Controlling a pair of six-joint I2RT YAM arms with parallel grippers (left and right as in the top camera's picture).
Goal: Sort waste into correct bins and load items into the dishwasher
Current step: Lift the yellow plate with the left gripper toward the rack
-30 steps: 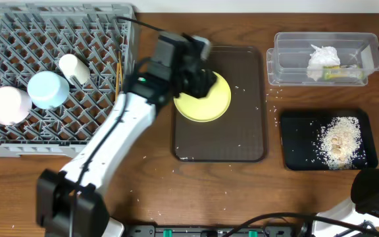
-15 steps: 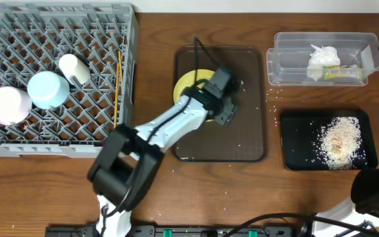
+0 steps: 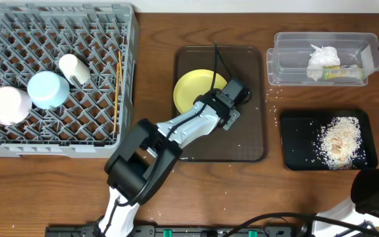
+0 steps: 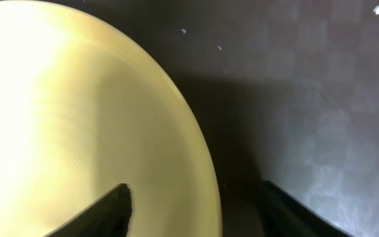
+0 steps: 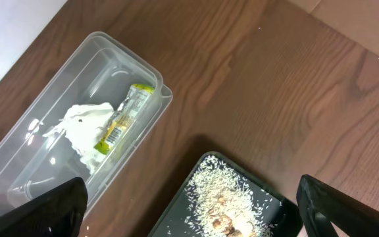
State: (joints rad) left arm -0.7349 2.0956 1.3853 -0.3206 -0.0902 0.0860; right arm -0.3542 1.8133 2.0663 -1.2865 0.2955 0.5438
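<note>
A pale yellow plate [image 3: 193, 92] lies on the dark brown serving tray [image 3: 242, 141]. My left gripper [image 3: 217, 100] is low at the plate's right rim. In the left wrist view the gripper [image 4: 196, 210] is open, with one finger over the plate [image 4: 77, 118] and the other over the tray. The grey dish rack [image 3: 18, 143] holds a white cup [image 3: 74, 68], a light blue bowl [image 3: 48, 89] and chopsticks [image 3: 117, 85]. My right gripper [image 5: 196, 217] is open and empty beside the clear tub.
A clear tub [image 3: 281, 69] at the back right holds a white tissue [image 3: 322, 58] and a green-and-orange wrapper [image 3: 341, 74]. The black tray [image 3: 295, 145] holds rice scraps [image 3: 337, 139]. A pinkish-white bowl [image 3: 6, 105] sits in the rack. Loose grains dot the brown tray.
My left arm has swung from the plate's left side, across it, to its right rim and dropped low. The plate is now mostly uncovered. The right arm has not moved.
</note>
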